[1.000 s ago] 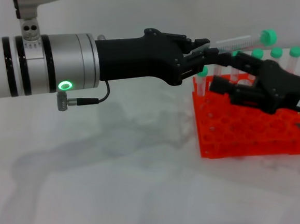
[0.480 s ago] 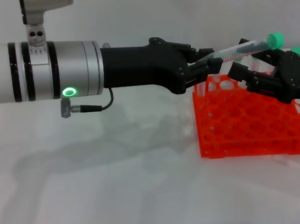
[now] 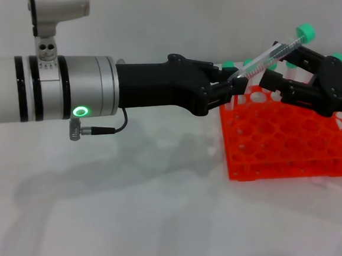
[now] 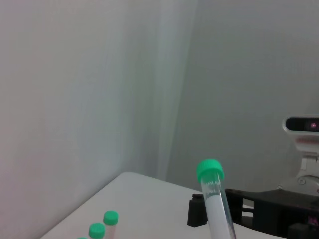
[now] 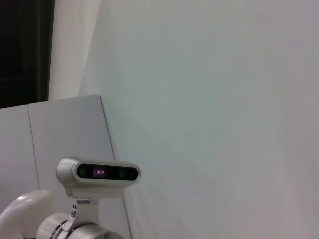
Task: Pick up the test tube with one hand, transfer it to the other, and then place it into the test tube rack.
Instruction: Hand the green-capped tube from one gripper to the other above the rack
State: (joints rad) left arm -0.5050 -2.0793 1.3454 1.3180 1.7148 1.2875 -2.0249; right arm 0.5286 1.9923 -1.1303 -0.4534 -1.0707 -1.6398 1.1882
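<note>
Left gripper (image 3: 234, 87) jaws clamp test tube (image 3: 272, 53) base, tilted above rack (image 3: 287, 139), frame right; right gripper (image 3: 300, 73) jaws apart around tube.

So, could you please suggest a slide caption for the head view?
Left gripper holds a green-capped test tube tilted above the orange rack as the right gripper reaches beside it.

No legible text anywhere. The slim clear plastic test tube with green screw cap (image 4: 215, 201) has faint printed markings just below the cap in the left wrist view, too blurred to read. Nothing readable on the orange-red plastic rack (image 3: 290, 139) or either arm.
</note>
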